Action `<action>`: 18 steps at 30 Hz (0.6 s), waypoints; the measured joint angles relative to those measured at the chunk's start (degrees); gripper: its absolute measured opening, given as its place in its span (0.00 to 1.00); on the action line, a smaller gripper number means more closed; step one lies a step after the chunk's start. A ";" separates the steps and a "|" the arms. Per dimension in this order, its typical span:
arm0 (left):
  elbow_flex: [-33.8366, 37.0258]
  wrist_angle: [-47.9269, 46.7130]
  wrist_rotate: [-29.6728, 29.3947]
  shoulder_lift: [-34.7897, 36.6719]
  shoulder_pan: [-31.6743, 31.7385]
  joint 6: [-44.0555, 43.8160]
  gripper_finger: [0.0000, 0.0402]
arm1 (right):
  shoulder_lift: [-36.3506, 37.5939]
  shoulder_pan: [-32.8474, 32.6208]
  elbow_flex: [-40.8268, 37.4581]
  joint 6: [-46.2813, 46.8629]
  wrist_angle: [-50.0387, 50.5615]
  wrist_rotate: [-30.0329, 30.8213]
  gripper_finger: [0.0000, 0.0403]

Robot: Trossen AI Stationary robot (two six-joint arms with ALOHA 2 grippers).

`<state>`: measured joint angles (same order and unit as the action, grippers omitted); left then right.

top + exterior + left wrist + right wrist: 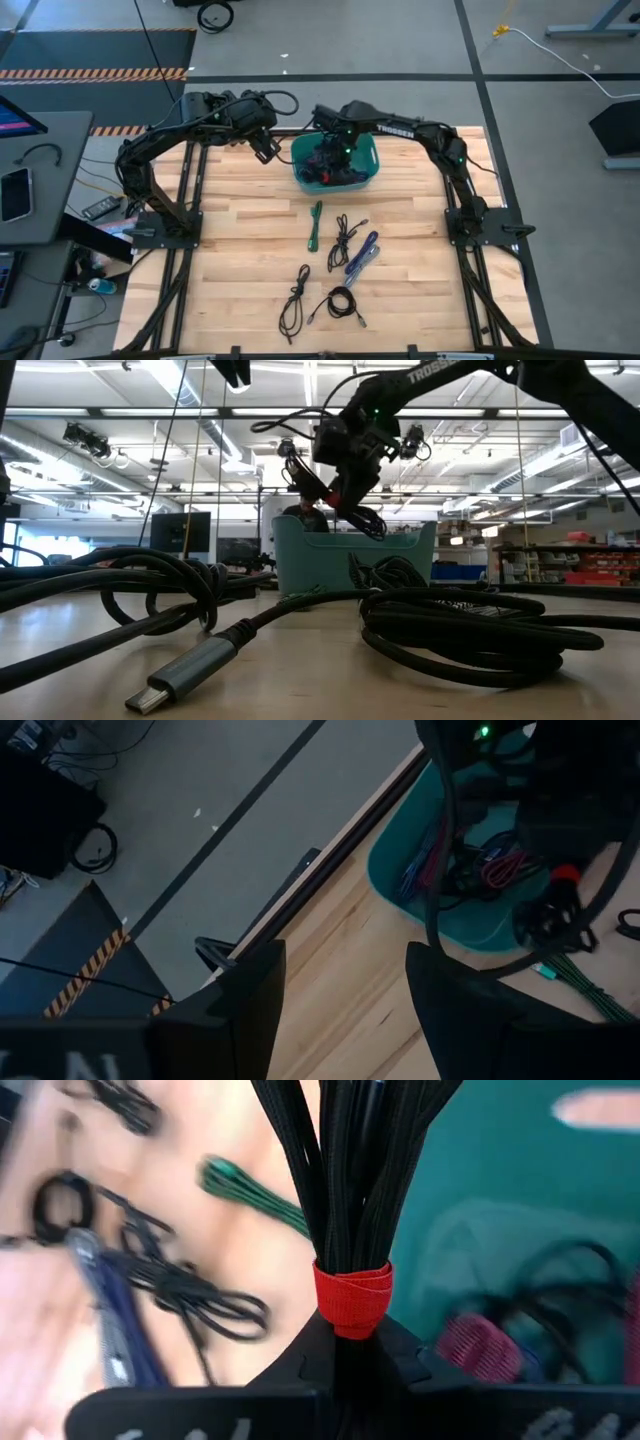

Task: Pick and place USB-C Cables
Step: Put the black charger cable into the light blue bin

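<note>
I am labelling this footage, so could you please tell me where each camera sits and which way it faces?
High view: overhead, facing straight down on the table; both arms show.
Low view: at tabletop height, facing level across cables toward the teal bin; the right end effector hangs above it.
Left wrist view: on the left arm, facing past its open fingers to the bin.
Right wrist view: on the right arm, facing the black cable bundle it grips.
Shared: the bin appears in all.

Black cable bundle (pixel 345 1170) with red strap (pixel 351 1297) — teal bin (pixel 365 165), green cable (pixel 315 224) on pale wood table (pixel 240 240).
</note>
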<state>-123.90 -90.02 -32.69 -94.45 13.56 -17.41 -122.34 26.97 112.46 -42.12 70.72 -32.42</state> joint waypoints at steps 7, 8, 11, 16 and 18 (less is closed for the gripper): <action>0.00 0.00 0.00 0.00 0.00 0.02 0.54 | -0.25 1.92 -0.02 1.25 0.35 9.46 0.07; 0.00 0.00 0.00 0.00 0.00 0.02 0.54 | -0.35 2.29 -0.02 1.65 0.28 9.60 0.07; 0.00 0.00 0.00 0.00 0.00 0.00 0.54 | -0.36 3.08 -0.86 3.19 -0.40 9.89 0.07; 0.00 0.00 0.00 0.00 0.00 0.00 0.54 | -0.44 3.84 -4.12 5.24 -0.44 10.02 0.07; 0.00 0.00 0.00 0.00 0.00 0.00 0.54 | -0.44 3.85 -6.09 5.70 -0.28 10.15 0.07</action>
<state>-123.90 -90.02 -32.69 -94.45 13.56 -17.41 -122.78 30.81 106.37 -36.42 70.43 -22.27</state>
